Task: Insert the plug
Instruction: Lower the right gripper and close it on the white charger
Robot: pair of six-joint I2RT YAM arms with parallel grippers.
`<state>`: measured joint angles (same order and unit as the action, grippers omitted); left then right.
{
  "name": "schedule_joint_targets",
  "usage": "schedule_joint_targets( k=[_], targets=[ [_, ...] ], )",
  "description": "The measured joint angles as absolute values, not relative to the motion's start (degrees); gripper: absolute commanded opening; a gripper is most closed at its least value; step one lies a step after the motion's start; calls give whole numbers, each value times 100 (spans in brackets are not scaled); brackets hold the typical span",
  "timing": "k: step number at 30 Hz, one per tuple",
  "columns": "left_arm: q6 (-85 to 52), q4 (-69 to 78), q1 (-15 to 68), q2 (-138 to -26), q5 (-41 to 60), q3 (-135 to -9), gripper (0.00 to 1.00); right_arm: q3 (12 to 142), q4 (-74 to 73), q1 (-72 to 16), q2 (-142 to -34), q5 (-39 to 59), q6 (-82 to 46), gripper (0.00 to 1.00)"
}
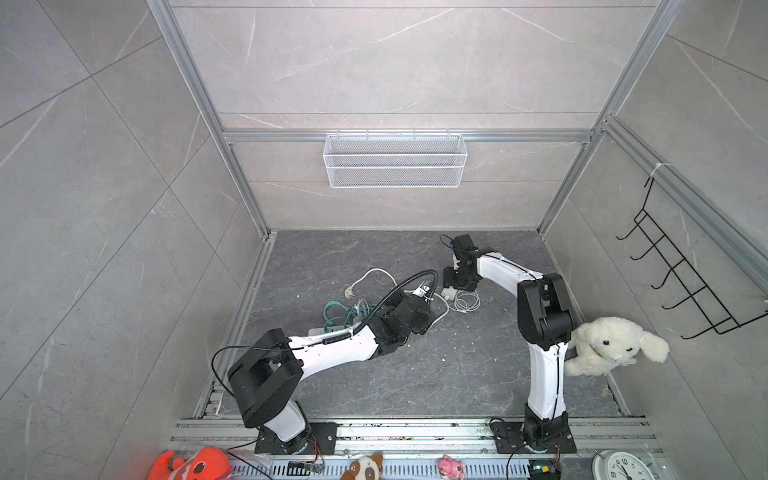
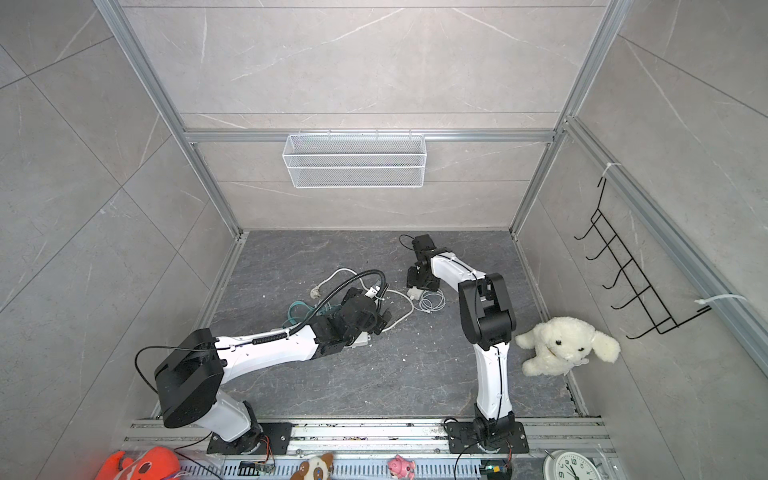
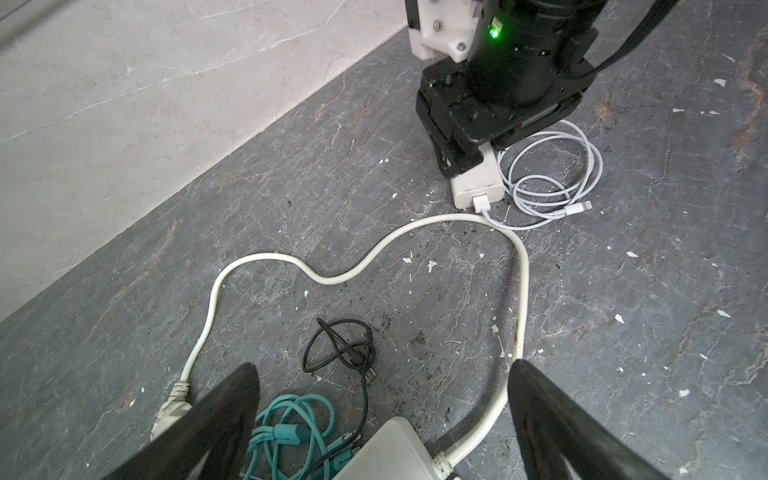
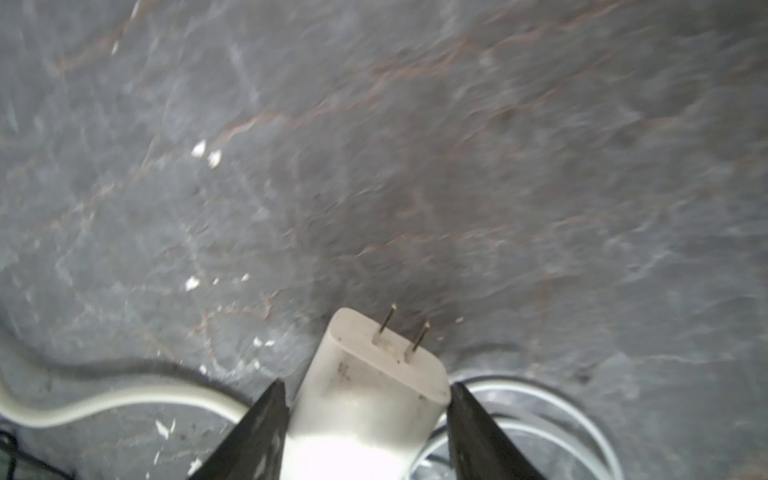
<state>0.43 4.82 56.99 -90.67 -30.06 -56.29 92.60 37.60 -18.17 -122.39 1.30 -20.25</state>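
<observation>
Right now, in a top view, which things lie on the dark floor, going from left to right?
Teal cable → charger → coiled white cable → plush dog.

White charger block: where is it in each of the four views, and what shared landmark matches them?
Top view: white charger mid-floor, beneath the right end effector.
Top view: white charger likewise mid-floor.
Left wrist: partly under that end effector, past the thick white cord.
Right wrist: between the end effector's fingers, prongs showing.
Landmark: coiled thin white cable beside it, in all four.
</observation>
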Motion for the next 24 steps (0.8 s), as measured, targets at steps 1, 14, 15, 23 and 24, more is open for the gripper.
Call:
schedule_joint_targets(
  k=[1,14,15,23,24],
  targets=[
    [36,482,5693,-9065,-3006,-5623,95,9288,3865,-1890,-12250,69,-1955,66],
    [-16,482,5642,-9065,-3006,-5614,95,9400,4287,-2156,-12248,-799,-1772,67],
    [-19,480,5638,-9065,-3006,-5614,95,9389,4285,-2156,-12245,-792,-1772,66],
    [-21,478,5621,-8945,-3009,-5577,95,9153,4244,-2182,-12182,-792,-1772,63],
    [-21,478,5618,-8925,-3011,-5570,95,9050,4235,-2187,-12138,-792,-1765,62]
  ],
)
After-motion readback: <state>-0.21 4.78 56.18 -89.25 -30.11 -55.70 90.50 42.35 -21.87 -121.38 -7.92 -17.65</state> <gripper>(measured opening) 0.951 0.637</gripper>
